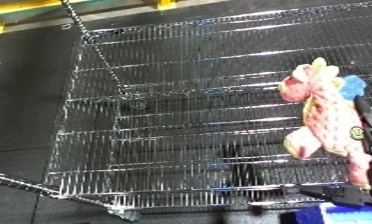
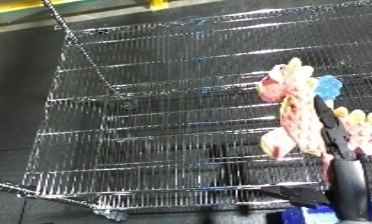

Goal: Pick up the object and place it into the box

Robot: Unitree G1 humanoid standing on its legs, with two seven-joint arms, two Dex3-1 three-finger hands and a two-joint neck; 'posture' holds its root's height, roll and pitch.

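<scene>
A pink and yellow plush toy (image 1: 325, 112) with a blue tuft lies at the right of the scene, on the right part of a wire shelf (image 1: 182, 125). The right hand (image 2: 333, 135) comes up from the near right edge, its black fingers (image 2: 325, 117) open over the toy, not yet gripping it. The shelf is a silver grid standing over a dark floor (image 1: 22, 100). A blue bin (image 1: 333, 216) shows only as a corner at the near right edge. The left hand is out of sight
</scene>
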